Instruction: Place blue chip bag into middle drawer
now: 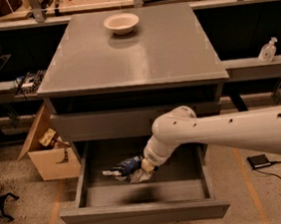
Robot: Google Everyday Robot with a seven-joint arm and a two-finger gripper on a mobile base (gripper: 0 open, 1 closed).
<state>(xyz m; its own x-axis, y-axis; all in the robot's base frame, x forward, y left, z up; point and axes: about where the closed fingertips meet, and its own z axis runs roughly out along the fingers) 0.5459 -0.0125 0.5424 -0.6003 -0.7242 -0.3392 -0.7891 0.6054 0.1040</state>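
The blue chip bag (pixel 125 166) is small, crumpled and shiny dark blue with white print. It hangs inside the open middle drawer (pixel 146 215), left of centre and a little above the drawer floor, casting a shadow below. My gripper (pixel 138 167) is at the end of the white arm (pixel 217 131), which reaches in from the right. It is shut on the bag's right end and is plainly visible, with only its fingertips in the foil. The drawer is pulled out fully from the grey cabinet (pixel 134 54).
A white bowl (pixel 121 22) sits at the back of the cabinet top. A closed same-grey drawer front (pixel 102 125) is above the open drawer. A cardboard box (pixel 49 151) stands on the floor at left. A small black object (pixel 259 161) lies on the floor at right.
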